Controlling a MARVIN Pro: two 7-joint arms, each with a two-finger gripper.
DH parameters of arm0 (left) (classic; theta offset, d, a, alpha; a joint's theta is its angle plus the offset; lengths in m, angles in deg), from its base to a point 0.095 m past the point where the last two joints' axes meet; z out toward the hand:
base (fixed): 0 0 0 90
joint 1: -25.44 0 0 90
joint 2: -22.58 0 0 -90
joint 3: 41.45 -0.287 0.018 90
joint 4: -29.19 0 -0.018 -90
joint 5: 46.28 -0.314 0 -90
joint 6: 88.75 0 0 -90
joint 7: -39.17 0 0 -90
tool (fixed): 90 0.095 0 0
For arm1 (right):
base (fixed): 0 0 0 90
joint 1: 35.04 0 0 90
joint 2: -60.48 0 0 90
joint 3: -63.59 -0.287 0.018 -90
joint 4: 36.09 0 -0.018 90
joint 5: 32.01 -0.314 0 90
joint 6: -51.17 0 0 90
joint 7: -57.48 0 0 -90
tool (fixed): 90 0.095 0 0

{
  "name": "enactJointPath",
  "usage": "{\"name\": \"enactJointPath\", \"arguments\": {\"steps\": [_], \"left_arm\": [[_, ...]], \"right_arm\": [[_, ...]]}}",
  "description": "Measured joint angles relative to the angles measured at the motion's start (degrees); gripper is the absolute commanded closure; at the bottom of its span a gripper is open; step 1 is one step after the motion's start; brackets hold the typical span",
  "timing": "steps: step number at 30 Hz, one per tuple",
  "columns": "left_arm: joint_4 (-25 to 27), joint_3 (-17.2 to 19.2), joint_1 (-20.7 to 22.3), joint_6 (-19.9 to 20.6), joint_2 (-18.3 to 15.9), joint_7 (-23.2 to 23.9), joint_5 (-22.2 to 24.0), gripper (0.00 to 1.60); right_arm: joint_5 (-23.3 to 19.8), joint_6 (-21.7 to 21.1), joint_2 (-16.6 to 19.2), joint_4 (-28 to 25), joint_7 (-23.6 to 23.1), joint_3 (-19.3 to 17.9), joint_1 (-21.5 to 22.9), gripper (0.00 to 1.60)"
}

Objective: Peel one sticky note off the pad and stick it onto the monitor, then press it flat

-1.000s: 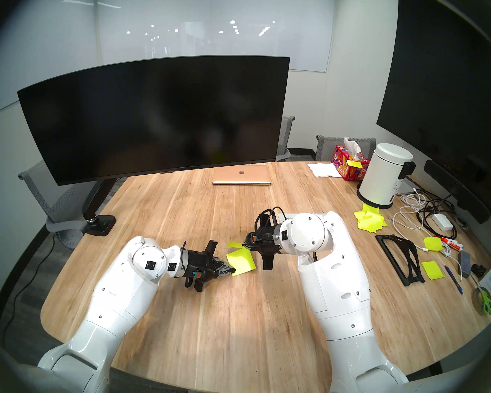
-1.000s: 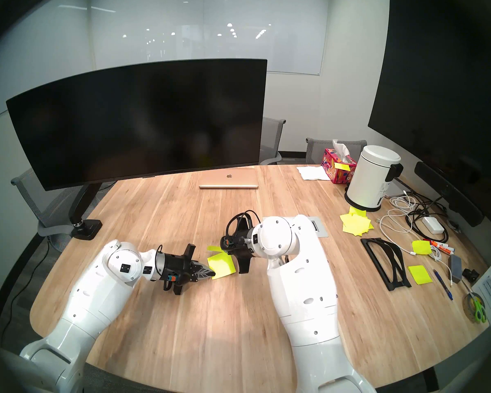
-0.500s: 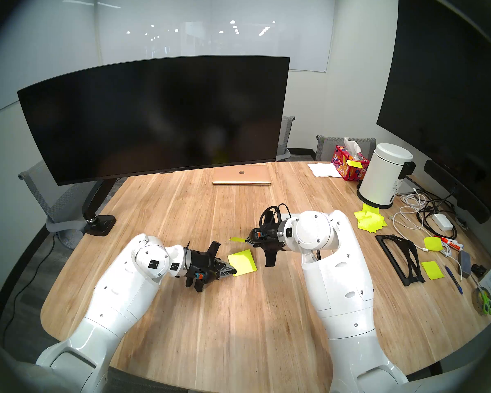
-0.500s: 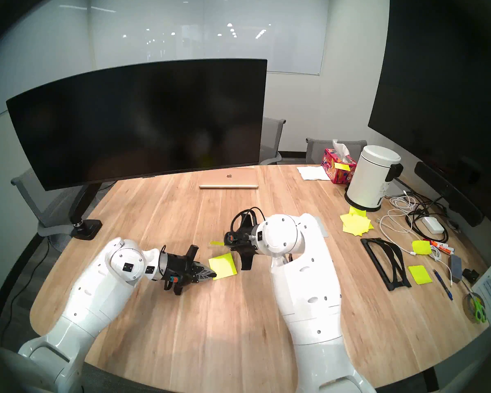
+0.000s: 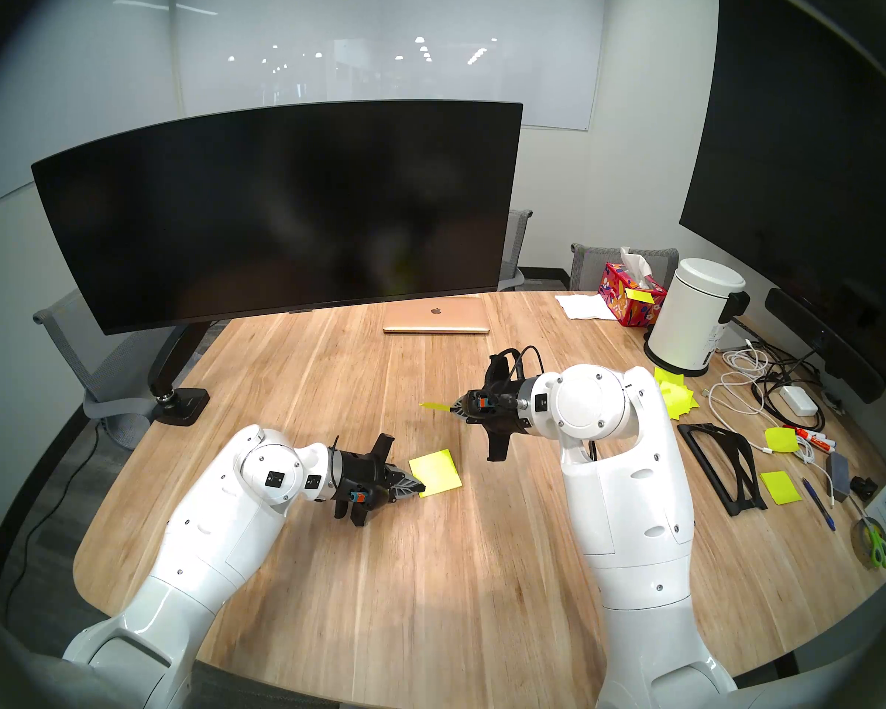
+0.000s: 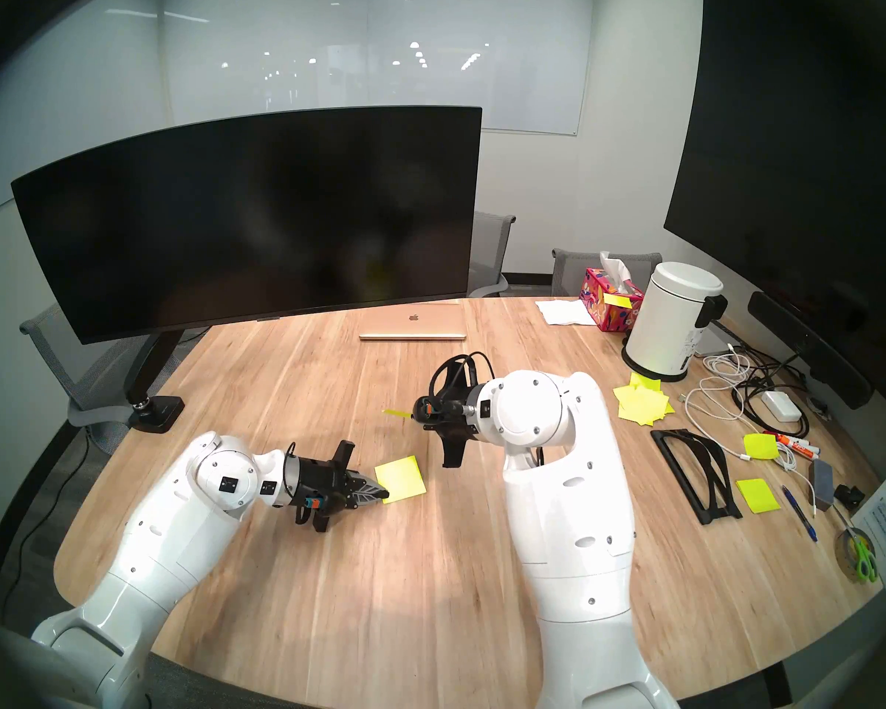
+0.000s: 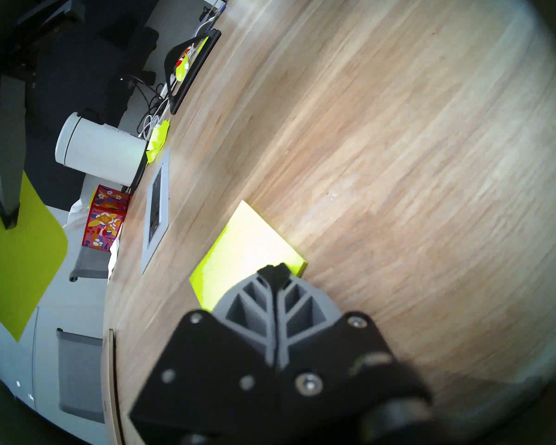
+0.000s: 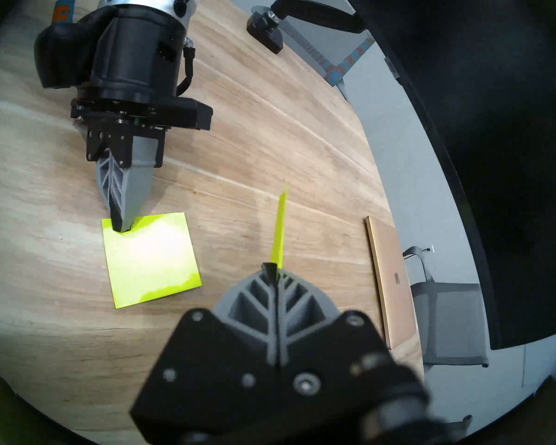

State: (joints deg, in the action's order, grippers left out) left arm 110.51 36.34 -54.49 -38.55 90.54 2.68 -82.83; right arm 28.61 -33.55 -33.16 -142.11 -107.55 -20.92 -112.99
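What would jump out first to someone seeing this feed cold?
The neon sticky note pinched edge-on in the shut right gripper, held in the air above the table, clear of the pad. Next, the shut left gripper pressing down on the pad's near corner at mid-table. Behind both looms the wide, dark curved monitor, with no note on it yet.

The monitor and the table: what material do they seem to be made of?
The monitor: a dark, glossy panel, probably glass or plastic, since faint reflections show on it. The table: pale wood or wood-look laminate with a smooth, slightly shiny finish; plank seams and grain lines show.
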Motion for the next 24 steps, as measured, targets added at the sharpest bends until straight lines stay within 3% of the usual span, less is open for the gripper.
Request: {"name": "enactJointPath", "arguments": {"steps": [6,9,10,11,16,24], "left_arm": [[-0.26,3.36,-3.09,1.72,0.28,-4.85,3.55,1.6],[-0.55,6.98,-4.58,3.24,-0.46,-7.91,3.57,1.6],[-0.54,7.93,-4.96,3.56,-0.78,-8.59,3.51,0.71],[-0.5,8.39,-5.17,3.68,-0.94,-8.9,3.48,0.0],[1.71,14.66,-8.8,5.7,-1.71,-14.06,3.77,0.0],[5.91,18.91,-14.42,8.0,0.04,-19.6,2.32,0.0]], "right_arm": [[-0.18,0.25,-0.01,-0.96,-1.18,0.17,-1.15,1.6],[-0.19,0.35,-0.01,-1.37,-1.67,0.62,-1.63,1.6],[-0.19,0.38,-0.01,-1.47,-1.77,0.75,-1.73,1.6],[-0.19,0.39,-0.01,-1.53,-1.81,0.83,-1.79,1.6],[-0.1,0.18,0.0,-2.83,-1.89,1.8,-2.67,1.6],[3.07,-0.56,0.1,-5.33,0.21,3.35,-3.88,1.6]]}}
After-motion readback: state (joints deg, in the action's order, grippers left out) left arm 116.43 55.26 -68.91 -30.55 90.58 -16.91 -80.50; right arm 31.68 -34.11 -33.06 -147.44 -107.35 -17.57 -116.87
